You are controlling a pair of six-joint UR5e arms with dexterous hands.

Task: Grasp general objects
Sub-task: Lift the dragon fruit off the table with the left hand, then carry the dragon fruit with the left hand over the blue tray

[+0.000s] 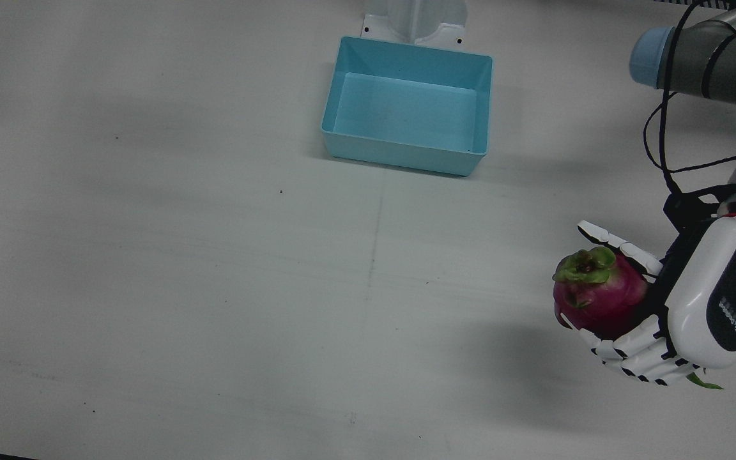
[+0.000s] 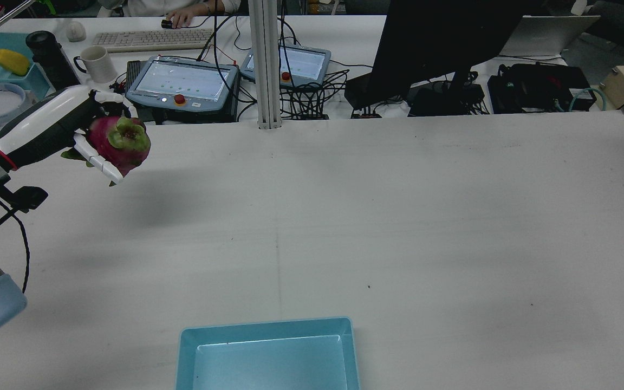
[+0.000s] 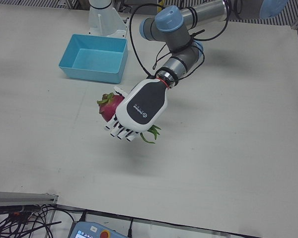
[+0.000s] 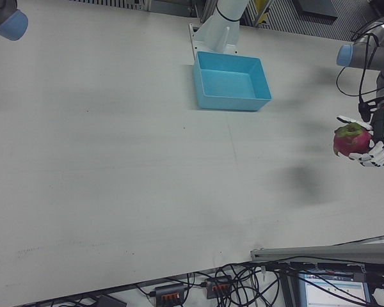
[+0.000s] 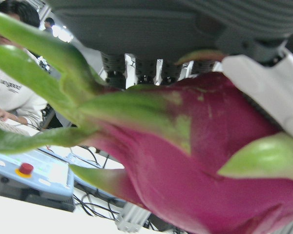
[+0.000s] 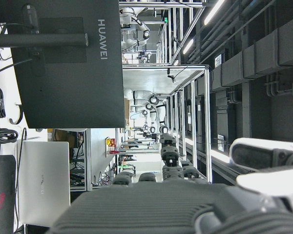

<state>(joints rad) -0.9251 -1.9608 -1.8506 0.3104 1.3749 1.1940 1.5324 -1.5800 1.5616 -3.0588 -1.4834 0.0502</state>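
A magenta dragon fruit (image 1: 598,297) with green scales is held above the table, my left hand (image 1: 694,313) shut around it. The rear view shows the fruit (image 2: 117,142) in that hand (image 2: 52,130) over the table's far left part. From the left-front the hand (image 3: 139,111) covers most of the fruit (image 3: 108,108). The fruit (image 5: 210,161) fills the left hand view. My right hand (image 6: 171,195) shows only in its own view, fingers spread with nothing between them, facing the room.
A light blue bin (image 1: 406,52) with nothing in it stands near the pedestal side, its rim (image 2: 263,327) low in the rear view. Beyond the table's far edge are a black monitor (image 2: 442,43), two teach pendants (image 2: 182,81), cables and a person's hand on a mouse (image 2: 174,21).
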